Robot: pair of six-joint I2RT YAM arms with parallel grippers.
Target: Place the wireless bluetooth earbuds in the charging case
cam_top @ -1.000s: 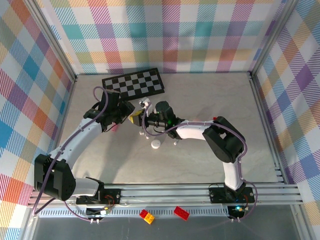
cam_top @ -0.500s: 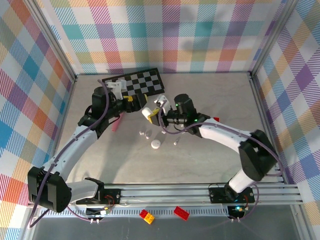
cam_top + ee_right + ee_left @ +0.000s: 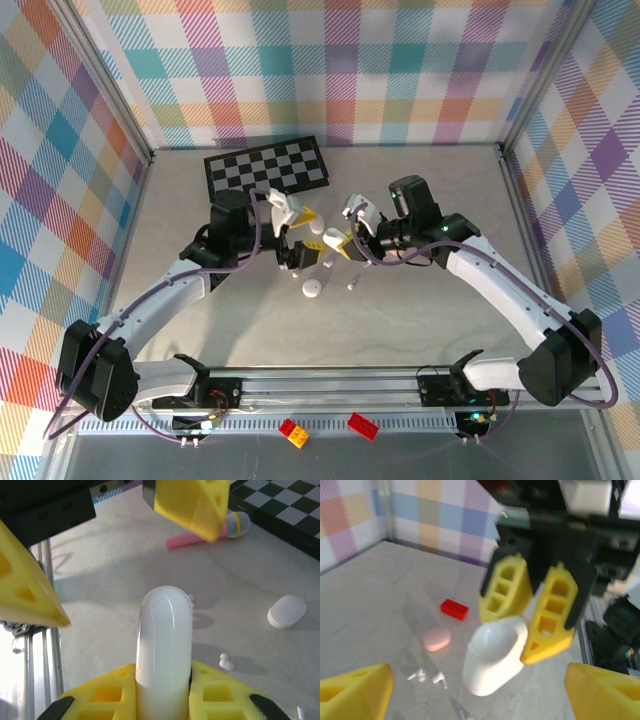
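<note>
1. The right gripper (image 3: 516, 636) pinches a white charging case (image 3: 495, 656) between its yellow fingers and holds it above the table (image 3: 375, 595).
2. The left gripper (image 3: 478, 682) faces this case with its fingers wide apart. It holds nothing and does not touch the case.
3. The earbuds (image 3: 439, 679) are not in the held case. Two small white pieces lie on the table under the grippers, near a pink case (image 3: 437, 638).
4. A red brick (image 3: 454, 609) lies just behind the pink case.
5. A second white case (image 3: 286, 611) rests on the table, apart from both grippers.
6. I cannot tell if the lid of the held case is open.
</note>
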